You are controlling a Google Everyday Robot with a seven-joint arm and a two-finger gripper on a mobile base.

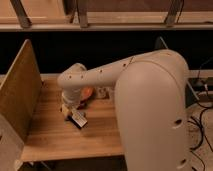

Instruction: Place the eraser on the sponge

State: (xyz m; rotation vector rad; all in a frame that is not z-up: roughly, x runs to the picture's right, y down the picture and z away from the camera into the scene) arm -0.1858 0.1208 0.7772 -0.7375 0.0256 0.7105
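Observation:
My gripper [73, 112] hangs at the end of the white arm, over the left-middle of the wooden table [55, 137]. It is shut on the eraser [79, 120], a short dark bar with a whitish stripe that sticks out to the lower right, well above the tabletop. The arm and the eraser cover the spot below, so the sponge is mostly hidden from view. Behind the gripper, a sliver of the orange-red bowl [87, 93] shows past the arm.
An upright wooden panel [20, 90] walls off the table's left side. A small pale object [103, 92] stands next to the bowl. The arm's bulky white body [150, 115] fills the right side. Cables [202, 120] lie at the far right.

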